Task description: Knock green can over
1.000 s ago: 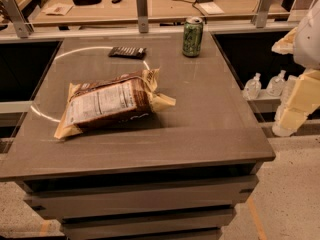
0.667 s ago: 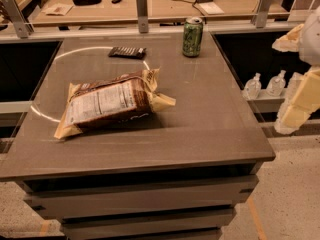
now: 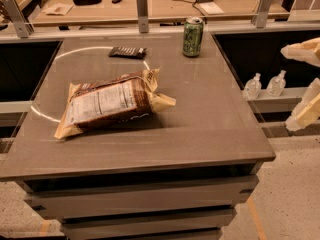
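The green can (image 3: 193,36) stands upright at the far edge of the grey table (image 3: 220,134), right of centre. It is slim, with pale mottled print and a silver top. My gripper (image 3: 303,82) hangs at the right edge of the view, off the table's right side, nearer than the can and well apart from it. Its two pale fingers (image 3: 302,51) stand apart, open and empty.
A large brown snack bag (image 3: 107,104) lies flat on the table's left-centre. A small dark flat object (image 3: 128,52) lies near the far edge, left of the can. Two clear bottles (image 3: 265,85) stand on a ledge to the right. A cluttered desk (image 3: 150,4) with metal posts stands behind.
My gripper has shifted slightly down and to the right at the frame edge. The can and the bag have not moved.
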Motion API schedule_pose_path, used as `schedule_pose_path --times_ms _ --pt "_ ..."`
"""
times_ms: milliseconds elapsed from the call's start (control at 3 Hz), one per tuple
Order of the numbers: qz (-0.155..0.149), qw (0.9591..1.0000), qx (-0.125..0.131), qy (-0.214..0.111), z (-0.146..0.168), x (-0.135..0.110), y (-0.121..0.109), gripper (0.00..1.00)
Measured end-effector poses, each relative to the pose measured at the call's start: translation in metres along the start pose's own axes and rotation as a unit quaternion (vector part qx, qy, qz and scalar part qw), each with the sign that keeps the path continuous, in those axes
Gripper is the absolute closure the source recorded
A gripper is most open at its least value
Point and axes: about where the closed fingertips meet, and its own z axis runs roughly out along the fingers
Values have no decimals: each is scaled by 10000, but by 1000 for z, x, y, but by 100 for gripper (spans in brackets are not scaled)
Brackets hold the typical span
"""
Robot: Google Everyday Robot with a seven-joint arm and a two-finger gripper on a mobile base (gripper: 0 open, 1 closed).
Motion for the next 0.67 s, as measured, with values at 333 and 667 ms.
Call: schedule_pose_path --times_ms 333,667 --pt "296 9910 -464 -1221 24 2 -3 0" --pt "648 9678 -921 -2251 41 -10 -3 0"
